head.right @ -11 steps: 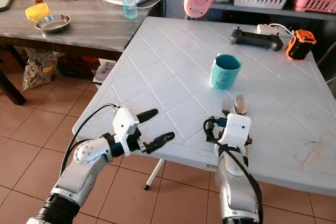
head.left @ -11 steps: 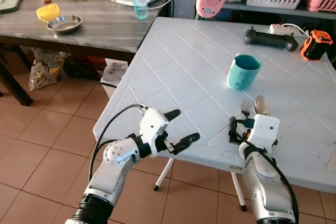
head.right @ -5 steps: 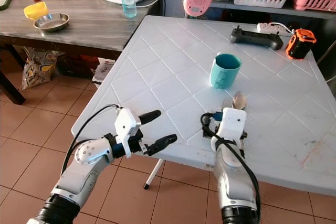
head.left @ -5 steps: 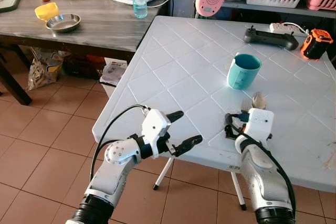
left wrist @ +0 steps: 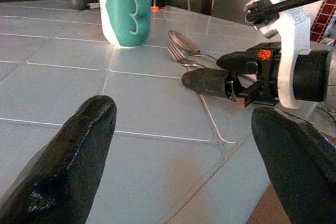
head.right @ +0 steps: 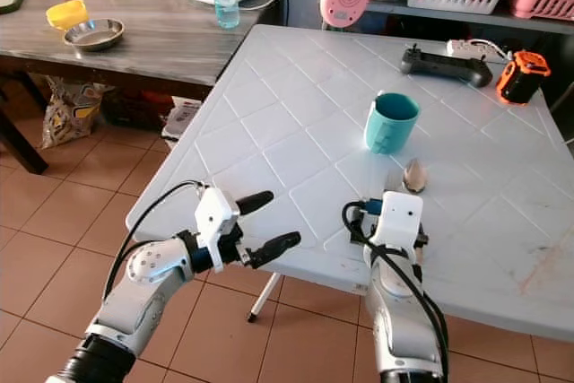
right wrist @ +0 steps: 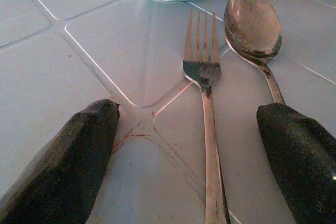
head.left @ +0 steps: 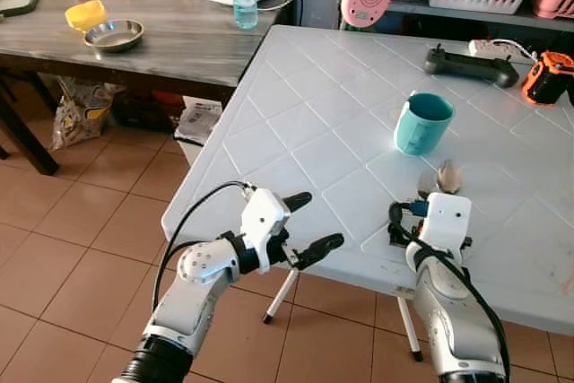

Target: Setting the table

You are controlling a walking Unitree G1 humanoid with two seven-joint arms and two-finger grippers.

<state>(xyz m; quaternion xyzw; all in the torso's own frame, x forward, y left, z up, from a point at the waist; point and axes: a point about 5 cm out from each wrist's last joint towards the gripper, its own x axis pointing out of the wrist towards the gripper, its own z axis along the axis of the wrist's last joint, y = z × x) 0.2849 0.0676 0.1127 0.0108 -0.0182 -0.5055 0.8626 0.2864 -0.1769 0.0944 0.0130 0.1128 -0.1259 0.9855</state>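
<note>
Left gripper hovers level at the near left edge of the white table, fingers spread and holding nothing. Farther right, the right gripper reaches low over the tabletop with fingers wide apart, astride one fork, with one spoon lying beside it. Beyond them stands one teal mug. No writing is legible.
</note>
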